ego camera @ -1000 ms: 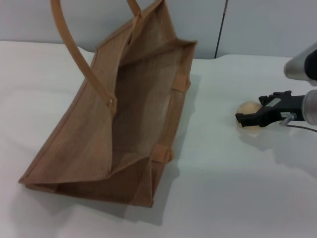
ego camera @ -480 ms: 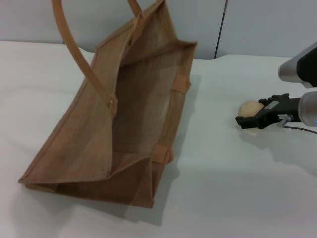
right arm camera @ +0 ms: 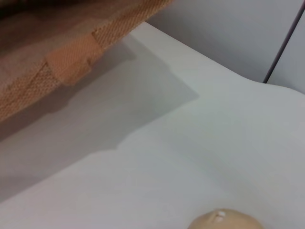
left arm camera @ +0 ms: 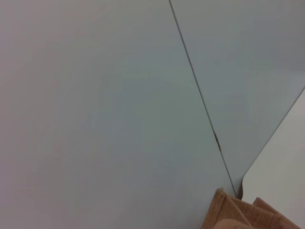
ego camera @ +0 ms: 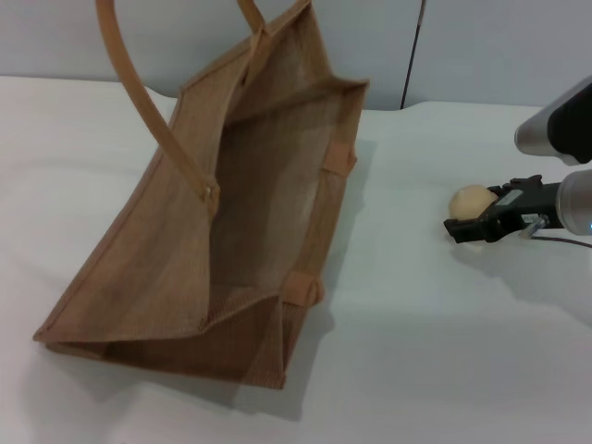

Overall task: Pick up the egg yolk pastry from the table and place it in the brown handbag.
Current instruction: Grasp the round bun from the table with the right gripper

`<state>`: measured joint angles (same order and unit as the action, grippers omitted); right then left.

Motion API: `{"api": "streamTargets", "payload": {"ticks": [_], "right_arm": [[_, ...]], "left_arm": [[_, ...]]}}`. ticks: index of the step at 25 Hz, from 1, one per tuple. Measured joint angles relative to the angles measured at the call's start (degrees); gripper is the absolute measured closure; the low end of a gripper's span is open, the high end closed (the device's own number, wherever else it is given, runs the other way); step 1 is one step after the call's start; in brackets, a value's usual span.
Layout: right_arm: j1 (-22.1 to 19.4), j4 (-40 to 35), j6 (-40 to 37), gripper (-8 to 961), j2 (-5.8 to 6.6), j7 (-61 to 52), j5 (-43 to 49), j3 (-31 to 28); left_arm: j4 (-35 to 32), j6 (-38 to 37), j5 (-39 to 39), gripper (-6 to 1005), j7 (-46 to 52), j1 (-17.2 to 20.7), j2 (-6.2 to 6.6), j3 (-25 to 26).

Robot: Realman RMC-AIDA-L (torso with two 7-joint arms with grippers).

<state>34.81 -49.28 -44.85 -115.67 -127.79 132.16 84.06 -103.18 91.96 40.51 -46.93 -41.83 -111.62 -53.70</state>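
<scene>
The egg yolk pastry [ego camera: 469, 199], a small pale tan ball, is at the right of the white table [ego camera: 444, 361]. My right gripper [ego camera: 475, 225] is around it, one black finger [ego camera: 462, 228] crossing its near side, but has not closed on it. The pastry's top shows at the edge of the right wrist view [right arm camera: 224, 220]. The brown handbag [ego camera: 231, 231] stands open and leaning at the left-centre, its mouth facing the pastry. Its corner shows in the right wrist view [right arm camera: 71, 57] and in the left wrist view [left arm camera: 238, 214]. My left gripper is out of view.
The bag's arched handles [ego camera: 139, 92] rise at the upper left. A grey wall with a vertical seam [ego camera: 412, 55] stands behind the table. A thin cable [ego camera: 564, 240] trails from the right arm. White tabletop lies between bag and pastry.
My right gripper has shifted slightly down around the pastry. The bag has not moved.
</scene>
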Motion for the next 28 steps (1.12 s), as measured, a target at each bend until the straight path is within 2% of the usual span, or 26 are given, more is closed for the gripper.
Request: {"api": "streamTargets", "payload": {"ticks": [6,11,16,28], "right_arm": [[0.0,-0.4,-0.1,123,0.17,-0.6,0.1,-0.1],[0.0,-0.4,-0.7,241,0.19,-0.7,0.5,-0.8],[0.1,-0.8,-0.6,291,-0.14,-0.6,3.0,-0.7],[0.0,-1.7,-0.4,336,-0.15,-2.3,3.5,-0.9]], "left_arm": [[0.0,0.0,-0.1,877,0.0,0.0,-0.01,0.0],[-0.1,0.0,-1.3,877,0.0,0.0,-0.14,0.0],[-0.1,-0.1,-1.5,877,0.0,-0.1,-0.20,0.0],[-0.4,-0.4,-1.5,877,0.0,-0.1,-0.17,0.0]]}}
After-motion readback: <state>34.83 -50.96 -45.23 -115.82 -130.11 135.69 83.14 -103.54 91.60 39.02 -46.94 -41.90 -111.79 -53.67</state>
